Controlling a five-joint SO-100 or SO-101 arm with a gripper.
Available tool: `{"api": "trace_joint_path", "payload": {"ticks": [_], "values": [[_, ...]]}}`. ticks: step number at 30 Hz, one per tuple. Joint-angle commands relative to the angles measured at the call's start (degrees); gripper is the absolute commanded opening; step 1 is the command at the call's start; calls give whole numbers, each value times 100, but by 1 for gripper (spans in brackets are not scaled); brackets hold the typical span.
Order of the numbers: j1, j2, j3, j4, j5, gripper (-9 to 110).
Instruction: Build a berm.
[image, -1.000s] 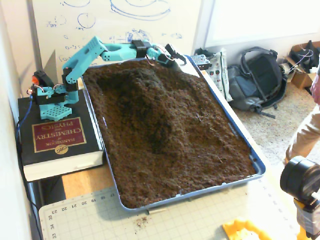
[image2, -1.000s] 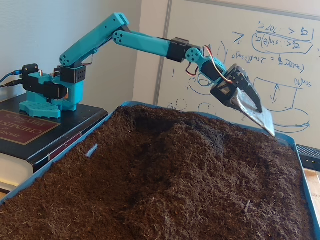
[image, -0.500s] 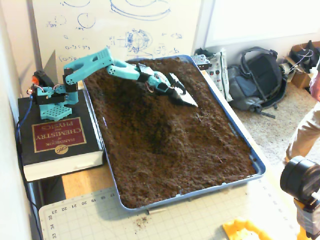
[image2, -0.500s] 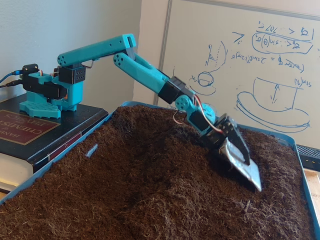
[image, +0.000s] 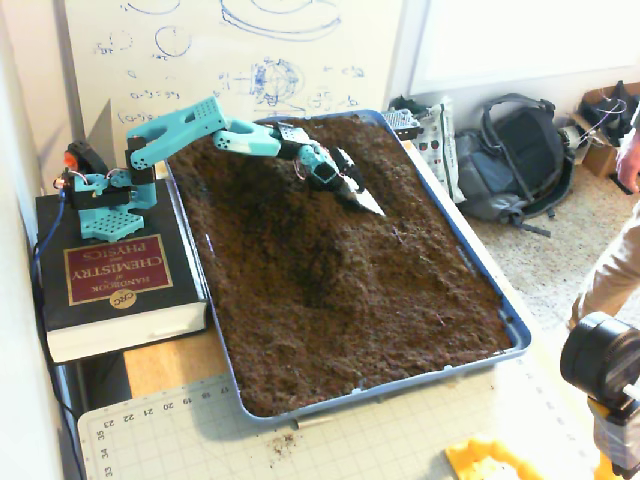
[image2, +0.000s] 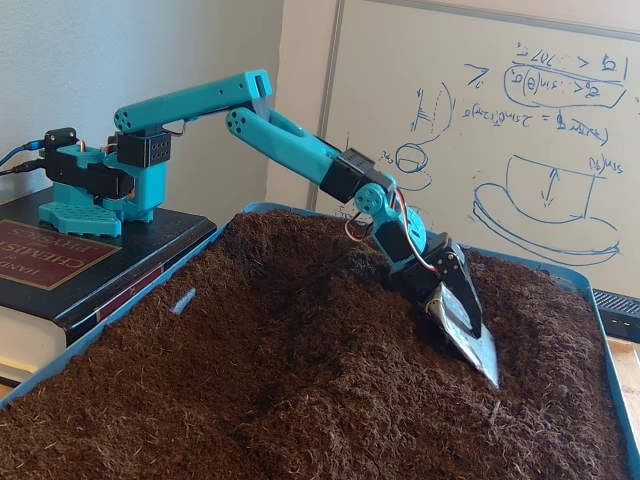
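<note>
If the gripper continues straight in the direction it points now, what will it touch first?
Most likely the loose soil itself. The gripper angles downward with its metal blade tip at or just above the surface, beside the berm. Whether it already touches cannot be told.

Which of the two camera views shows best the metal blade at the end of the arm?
The low fixed view beside the tray shows the blade best: it is large, seen side-on, its tip down at the soil. The high fixed view shows the blade only as a small pale sliver against the soil.
</note>
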Motion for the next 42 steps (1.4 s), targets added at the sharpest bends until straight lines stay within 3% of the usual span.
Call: {"api": "trace_joint_path", "payload": {"ticks": [1, 14, 29, 36, 42], "values": [[97, 378, 0, 949, 44, 0], [62, 914, 9, 1986, 1046, 0], [44, 2048, 0, 3261, 1107, 0], [97, 2795, -202, 2892, 1169, 0], [413, 2777, -782, 1081, 1679, 0]]}}
